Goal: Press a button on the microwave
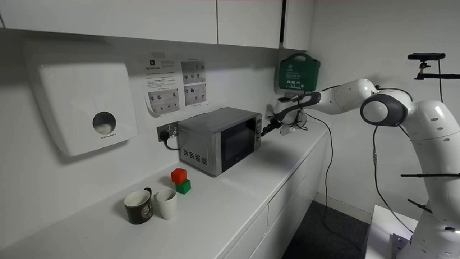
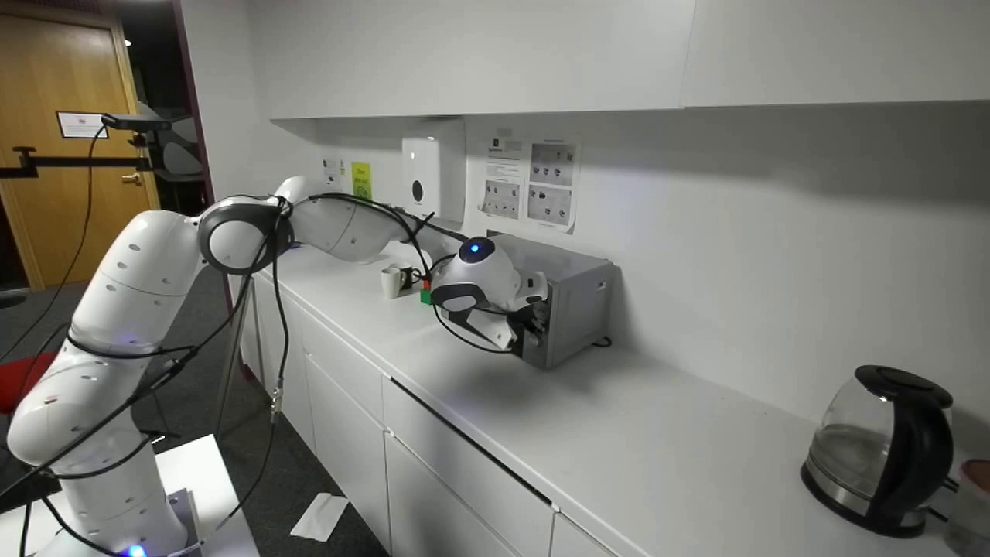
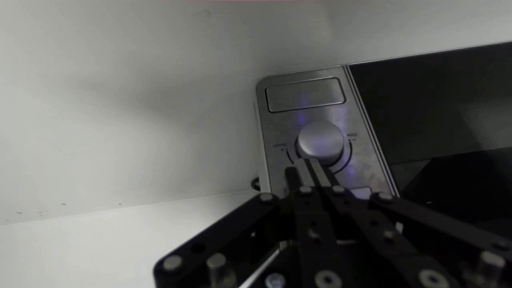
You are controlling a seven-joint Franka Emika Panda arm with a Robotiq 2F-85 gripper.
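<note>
Closed, the claw (image 3: 311, 171) points at controls (image 3: 320, 141) on the microwave (image 1: 220, 140), contact unclear.

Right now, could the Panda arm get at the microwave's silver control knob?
Probably yes: the shut claw is close to the control panel, overlapping the silver knob in the wrist view; nothing visible blocks it.

Red block (image 1: 179, 176) atop green block (image 1: 183, 187); white mug (image 1: 167, 207); kettle (image 2: 878, 452)

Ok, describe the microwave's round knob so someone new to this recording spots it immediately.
On the white counter, find the grey microwave, then the narrow control strip beside its dark window. In the wrist view, the knob appears right above the closed gripper. It's round and raised, whereas the neighbouring panel is flat and rectangular.
</note>
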